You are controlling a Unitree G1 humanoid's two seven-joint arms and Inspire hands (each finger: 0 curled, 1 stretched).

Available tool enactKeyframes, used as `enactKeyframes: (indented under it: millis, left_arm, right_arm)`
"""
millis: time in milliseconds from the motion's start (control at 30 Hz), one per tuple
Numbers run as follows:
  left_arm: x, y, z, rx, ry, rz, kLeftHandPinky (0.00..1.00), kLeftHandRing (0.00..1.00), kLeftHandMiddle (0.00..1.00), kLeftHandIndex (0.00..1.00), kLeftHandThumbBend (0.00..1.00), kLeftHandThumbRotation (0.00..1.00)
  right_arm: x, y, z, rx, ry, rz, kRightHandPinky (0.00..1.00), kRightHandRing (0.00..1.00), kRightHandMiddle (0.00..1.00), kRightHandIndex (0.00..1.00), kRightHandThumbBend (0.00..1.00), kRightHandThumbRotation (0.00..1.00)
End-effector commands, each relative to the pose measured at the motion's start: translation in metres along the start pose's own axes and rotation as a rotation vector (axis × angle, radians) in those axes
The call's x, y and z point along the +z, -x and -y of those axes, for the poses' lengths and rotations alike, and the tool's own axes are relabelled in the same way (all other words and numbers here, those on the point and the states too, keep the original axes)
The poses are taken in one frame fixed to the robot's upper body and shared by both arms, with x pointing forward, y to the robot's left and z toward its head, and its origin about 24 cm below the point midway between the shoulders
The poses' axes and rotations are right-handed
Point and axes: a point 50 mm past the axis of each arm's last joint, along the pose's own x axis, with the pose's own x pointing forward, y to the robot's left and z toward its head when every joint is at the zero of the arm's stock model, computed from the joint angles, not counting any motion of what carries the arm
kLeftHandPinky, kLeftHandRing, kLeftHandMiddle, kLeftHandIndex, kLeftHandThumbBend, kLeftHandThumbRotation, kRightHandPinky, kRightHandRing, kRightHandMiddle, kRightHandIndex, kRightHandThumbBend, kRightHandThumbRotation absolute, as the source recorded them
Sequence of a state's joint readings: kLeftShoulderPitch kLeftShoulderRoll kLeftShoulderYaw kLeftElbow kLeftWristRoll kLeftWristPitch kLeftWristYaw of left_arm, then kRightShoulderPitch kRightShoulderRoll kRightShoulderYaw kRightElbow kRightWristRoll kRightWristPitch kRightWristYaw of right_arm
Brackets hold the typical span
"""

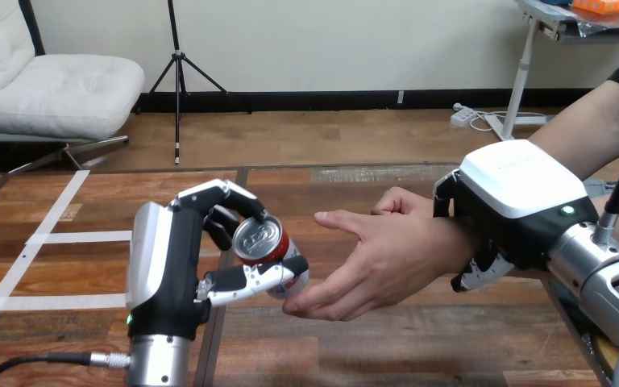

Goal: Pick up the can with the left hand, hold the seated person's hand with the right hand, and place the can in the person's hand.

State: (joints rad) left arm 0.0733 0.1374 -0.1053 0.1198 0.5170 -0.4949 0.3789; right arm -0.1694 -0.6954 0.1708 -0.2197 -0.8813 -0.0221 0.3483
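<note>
My left hand point(169, 258), lower left: fingers curled round red metal can point(259, 240), at person's open hand point(371, 258). My right hand point(516, 189) wraps its wrist point(442, 242). Release remains.

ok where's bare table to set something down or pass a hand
Free: the table's left part, between the white tape and the left hand; the near strip below the person's hand; the far strip beyond the hands. Crowded: the middle, where the left hand's can sits close to the person's fingertips, and the right, where the right hand clasps the person's wrist.
</note>
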Motion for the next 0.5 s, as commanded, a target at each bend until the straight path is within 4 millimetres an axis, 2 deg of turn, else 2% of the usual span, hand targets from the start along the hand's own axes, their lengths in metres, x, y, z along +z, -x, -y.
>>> enactKeyframes:
  millis: [0, 467]
  left_arm:
    - [0.0174, -0.0227, 0.0012, 0.033, 0.050, 0.105, 0.29, 0.35, 0.39, 0.41, 0.74, 0.00]
    - [0.0262, -0.0262, 0.0082, 0.012, 0.075, 0.141, 0.28, 0.34, 0.39, 0.41, 0.76, 0.00]
  right_arm:
    - [0.0091, -0.0093, 0.0252, -0.114, 0.023, 0.034, 0.39, 0.43, 0.48, 0.49, 0.87, 0.00]
    - [0.0166, -0.0119, 0.0270, -0.135, 0.026, 0.062, 0.37, 0.42, 0.47, 0.48, 0.87, 0.00]
